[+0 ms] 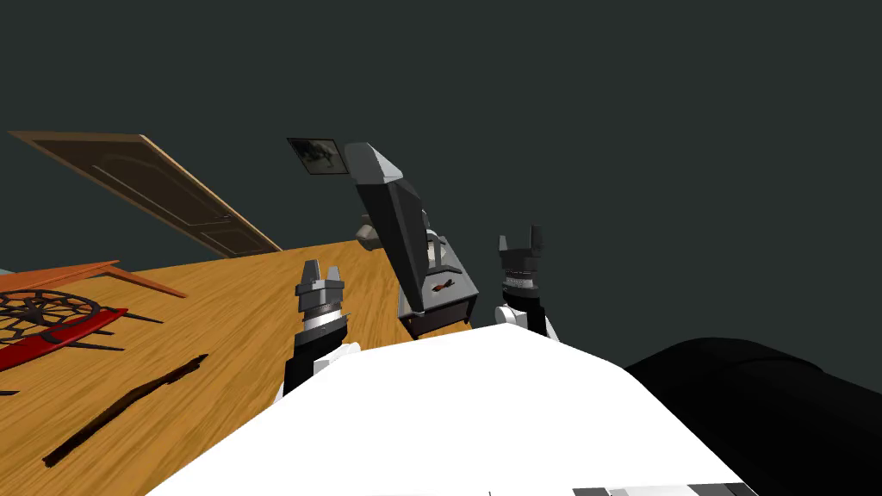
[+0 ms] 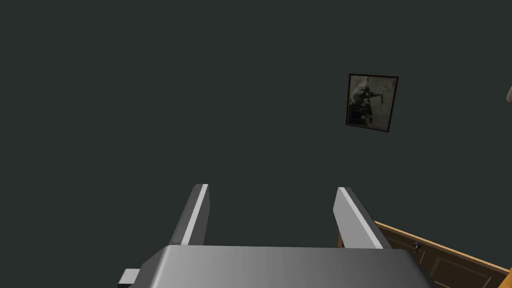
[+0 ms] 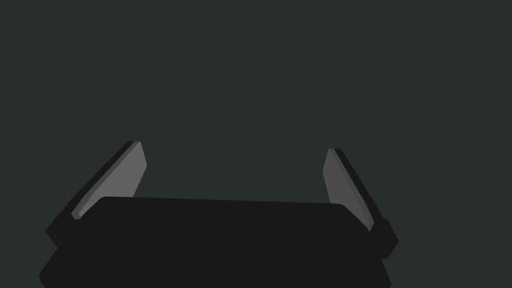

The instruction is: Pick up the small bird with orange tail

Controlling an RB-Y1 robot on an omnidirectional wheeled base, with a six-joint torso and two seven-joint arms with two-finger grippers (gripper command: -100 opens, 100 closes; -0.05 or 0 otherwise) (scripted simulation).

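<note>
A tall dark grey piece of furniture [image 1: 405,241] stands on the wood floor just ahead, leaning with the camera's slant. On its lower ledge lies a small dark and reddish thing [image 1: 441,286], too small to tell whether it is the bird. A beige rounded thing [image 1: 369,232] peeks out behind the furniture. My left gripper [image 1: 321,272] [image 2: 272,188] is raised to the left of the furniture, fingers open and empty. To the furniture's right, my right gripper [image 1: 519,239] [image 3: 233,147] is also open and empty.
A brown door [image 1: 172,194] and a small framed picture [image 1: 320,156] are on the dark wall. A black spoked round thing with a red piece [image 1: 52,323] lies far left, and a long dark strip [image 1: 129,405] lies on the floor. A black area [image 1: 775,413] is at lower right.
</note>
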